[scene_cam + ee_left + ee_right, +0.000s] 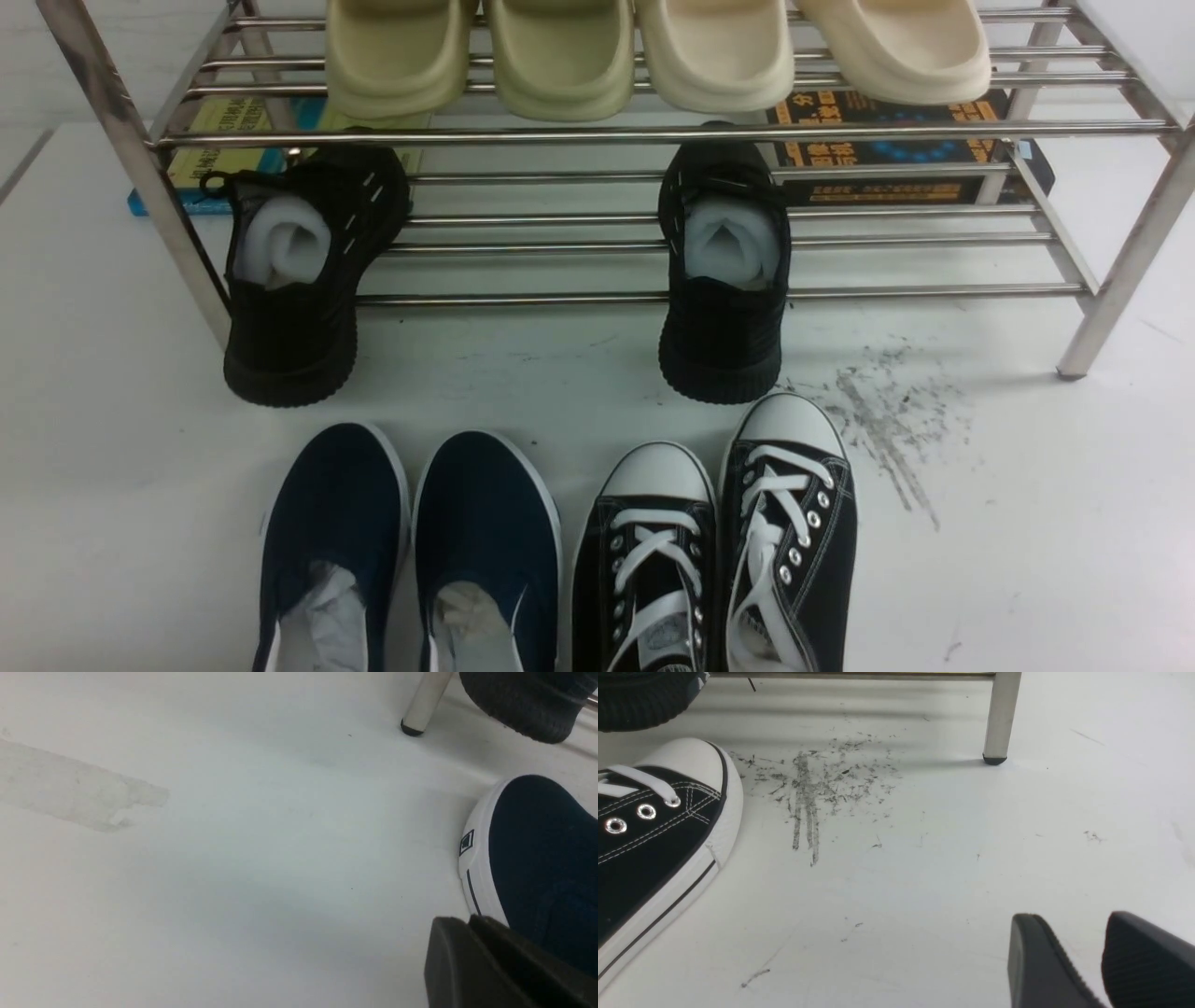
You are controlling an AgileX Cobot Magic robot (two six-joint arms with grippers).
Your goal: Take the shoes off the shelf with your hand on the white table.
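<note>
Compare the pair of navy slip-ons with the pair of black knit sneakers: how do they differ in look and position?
1. The navy slip-ons lie flat on the white table; the black knit sneakers rest on the shelf's lower rails, heels jutting out above the table.
2. The slip-ons sit side by side; the sneakers are set far apart.
3. The slip-ons have white trim; the sneakers are all black.
Both pairs hold white stuffing.

Navy shoes (411, 551) with white trim, black lace-ups (719, 551) with white toes, all-black sneakers (724, 280), cream slippers (653, 51), steel shelf (597, 133), white table (1027, 560) with grey scuffs (887, 429).
</note>
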